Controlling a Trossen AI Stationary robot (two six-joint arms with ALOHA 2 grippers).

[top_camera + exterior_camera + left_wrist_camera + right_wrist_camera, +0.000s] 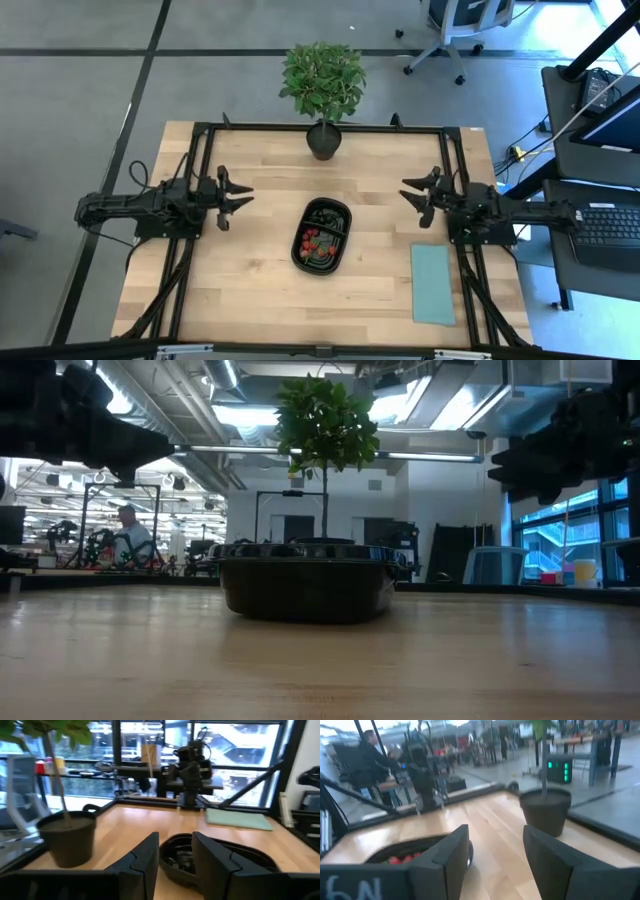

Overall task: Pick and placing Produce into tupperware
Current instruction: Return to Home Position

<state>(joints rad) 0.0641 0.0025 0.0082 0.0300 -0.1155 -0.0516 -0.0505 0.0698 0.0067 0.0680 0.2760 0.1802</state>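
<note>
Nearest on the worktop (240,280), toward the right, lies a flat pale teal sheet (432,283), well apart from anything in play.

Beyond it, at the middle of the worktop, sits the tupperware (305,592). Its long axis runs near to far, with the far end leaning a little to the right. The produce (312,240) is inside it: bright red pieces show in the nearer compartment, while any dark ones are hard to pick out against the black plastic. No loose fruit shows anywhere on the bare wood.

A little farther than the tray's middle, the two arms face each other across it. The left gripper (245,195) hangs over the left part of the worktop and the right gripper (410,192) over the right part. Both point inward at the tray and both are well apart from it. Each has its fingers spread with nothing between them, the right pair wider than the left in the wrist views.

The tray lies roughly midway between them, slightly to the near side of each gripper's line, and neither arm is clearly the closer. With nothing left to collect, the move in hand looks like a plain retreat. It turns only on each arm keeping to its own side of the tray.

Farthest off, a potted plant (322,80) stands at the far edge, clear of both arms.
</note>
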